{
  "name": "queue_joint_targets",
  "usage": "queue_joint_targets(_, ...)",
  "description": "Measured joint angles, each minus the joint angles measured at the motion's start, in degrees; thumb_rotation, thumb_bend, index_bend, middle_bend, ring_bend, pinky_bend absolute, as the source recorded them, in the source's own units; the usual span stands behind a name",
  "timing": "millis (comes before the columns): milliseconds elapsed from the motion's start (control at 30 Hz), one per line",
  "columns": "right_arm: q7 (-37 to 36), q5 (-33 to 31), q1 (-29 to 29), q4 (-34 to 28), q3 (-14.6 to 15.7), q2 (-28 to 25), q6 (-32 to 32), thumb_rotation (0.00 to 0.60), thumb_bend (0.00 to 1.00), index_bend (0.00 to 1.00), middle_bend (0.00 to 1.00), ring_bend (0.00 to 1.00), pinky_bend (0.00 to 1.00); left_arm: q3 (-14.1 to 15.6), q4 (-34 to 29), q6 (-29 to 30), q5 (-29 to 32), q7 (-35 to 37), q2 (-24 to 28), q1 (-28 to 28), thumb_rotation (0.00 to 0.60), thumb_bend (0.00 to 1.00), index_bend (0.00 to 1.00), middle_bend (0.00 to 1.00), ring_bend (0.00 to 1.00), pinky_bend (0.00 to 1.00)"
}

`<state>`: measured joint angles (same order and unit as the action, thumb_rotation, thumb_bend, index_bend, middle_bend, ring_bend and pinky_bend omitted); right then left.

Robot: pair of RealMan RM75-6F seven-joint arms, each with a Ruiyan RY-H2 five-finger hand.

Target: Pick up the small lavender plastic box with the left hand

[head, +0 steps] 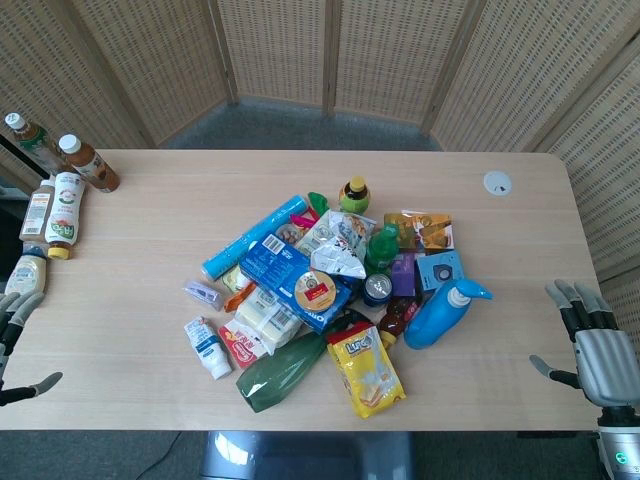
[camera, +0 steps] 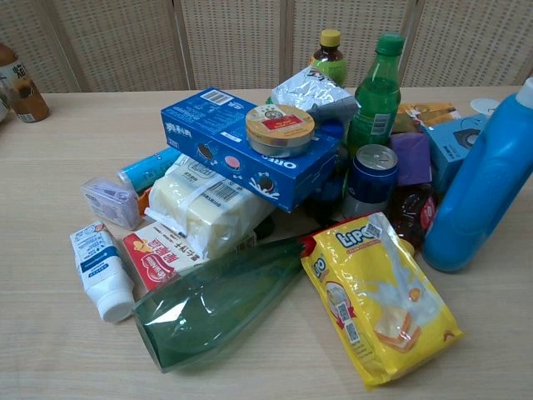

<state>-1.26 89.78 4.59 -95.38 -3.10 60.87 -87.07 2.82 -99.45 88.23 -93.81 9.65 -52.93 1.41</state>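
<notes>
The small lavender plastic box point(head: 203, 294) lies on the table at the left edge of the pile, just left of the blue Oreo box point(head: 290, 272). In the chest view the lavender box point(camera: 111, 201) is translucent and sits beside a blue tube and above a small white bottle point(camera: 101, 272). My left hand point(head: 14, 335) is at the table's far left edge, fingers spread, holding nothing, well away from the box. At the far right edge my right hand point(head: 596, 345) hovers with fingers apart and empty. Neither hand shows in the chest view.
The pile holds a blue detergent bottle point(head: 444, 312), a yellow Lipo bag point(head: 368, 368), a dark green see-through bottle, a green bottle point(camera: 375, 94), a can point(camera: 370, 177) and a cream packet point(camera: 205, 206). Several drink bottles point(head: 62, 190) stand at the far left. A white disc point(head: 496, 182) lies back right.
</notes>
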Motion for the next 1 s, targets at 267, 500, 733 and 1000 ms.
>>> queue_joint_targets(267,-0.51,-0.13,-0.21,-0.20,-0.08,-0.27,-0.27,0.600,0.00,0.00,0.00,0.00,0.00,-0.18,0.46,-2.09,0.84,-1.70,-0.79,0.86,0.600,0.07,0.00,0.00,0.00,0.00)
queue_joint_targets(500,-1.53,-0.22,-0.15,-0.28,-0.13,-0.59,0.00,0.600,0.00,0.00,0.00,0.00,0.00,-2.26,1.56,-9.22,1.63,-4.76,-2.77,6.39,0.600,0.07,0.00,0.00,0.00,0.00)
queue_joint_targets(733,-2.67,0.03,-0.44,-0.38,-0.12,-1.03,-0.56,0.600,0.00,0.00,0.00,0.00,0.00,-5.14,3.68,-23.14,2.71,-11.23,-6.83,16.97,0.600,0.07,0.00,0.00,0.00,0.00)
queue_joint_targets(1000,-4.52,-0.11,-0.71,-0.17,-0.43,-1.57,-1.22,0.600,0.00,0.00,0.00,0.00,0.00,-8.77,7.32,-32.30,8.95,-23.59,-16.10,25.75,0.600,0.07,0.00,0.00,0.00,0.00)
